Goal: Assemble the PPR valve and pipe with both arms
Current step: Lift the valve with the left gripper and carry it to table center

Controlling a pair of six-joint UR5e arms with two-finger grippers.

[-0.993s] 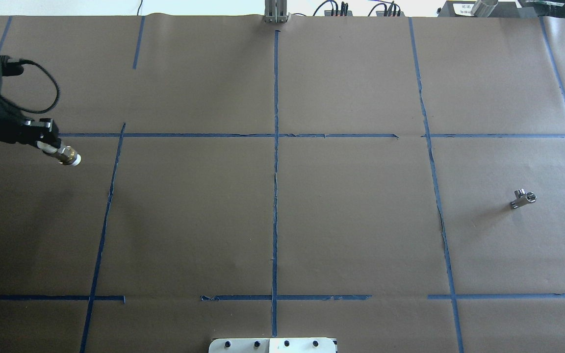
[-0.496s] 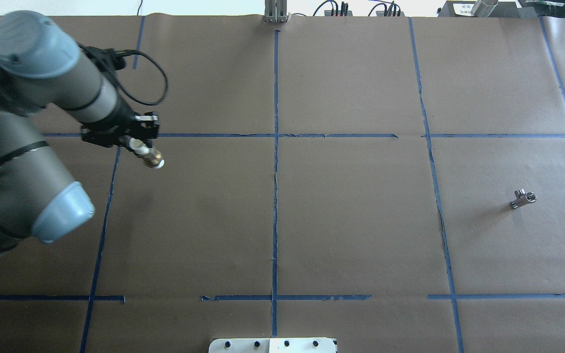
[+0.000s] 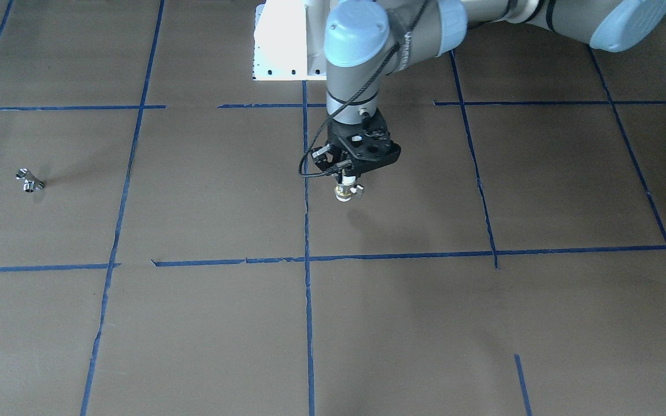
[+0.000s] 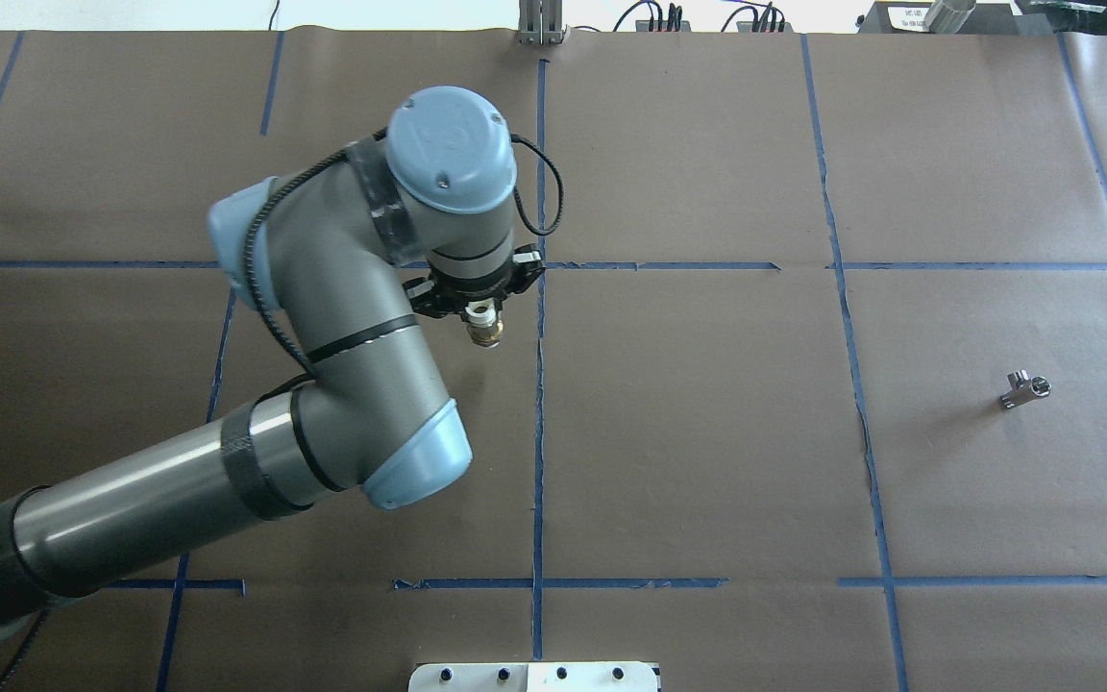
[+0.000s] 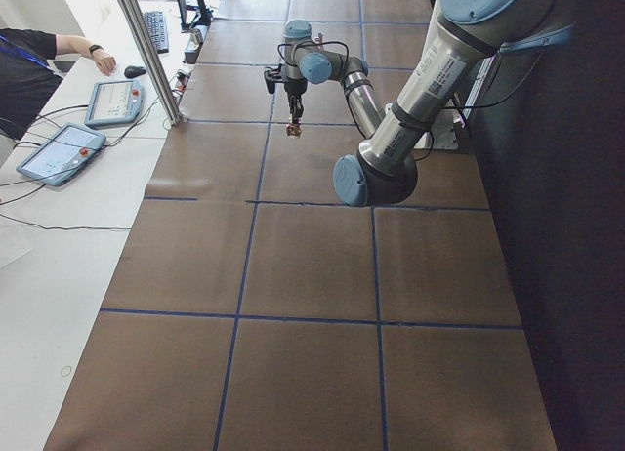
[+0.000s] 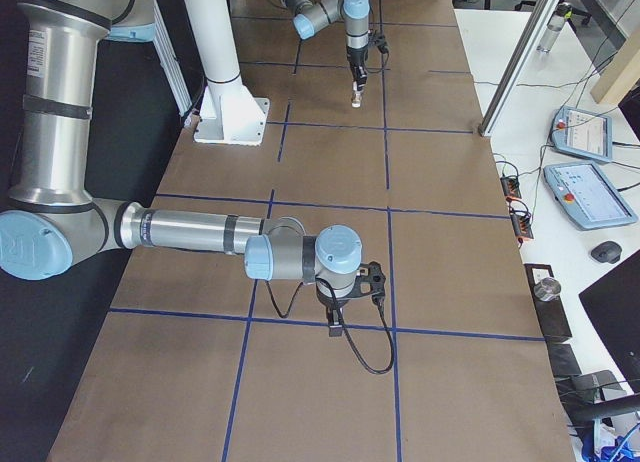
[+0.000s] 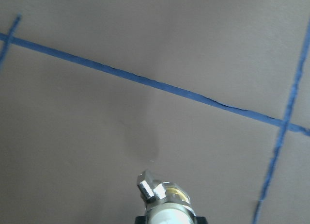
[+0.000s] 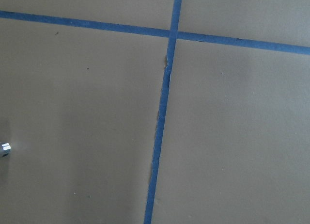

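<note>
brass and white show just below the left gripper (image 4: 479, 309), whose fingers are pinched on the upper white end of the ppr valve (image 4: 484, 331). the valve hangs nearly upright, clear of the table (image 4: 688, 432), and its small side handle shows in the left wrist view. it sits just to the robot's left of the central blue tape line (image 4: 540, 404), near where that line crosses another. the left arm (image 4: 342, 317) reaches in from the overhead view's left edge. the pipe (image 4: 1025, 390) lies on the brown paper, well apart on the robot's right side. the right gripper (image 6: 335, 320) points down near a tape line and shows only in the exterior right view, so whether its fingers are spread or pressed together cannot be told.
</note>
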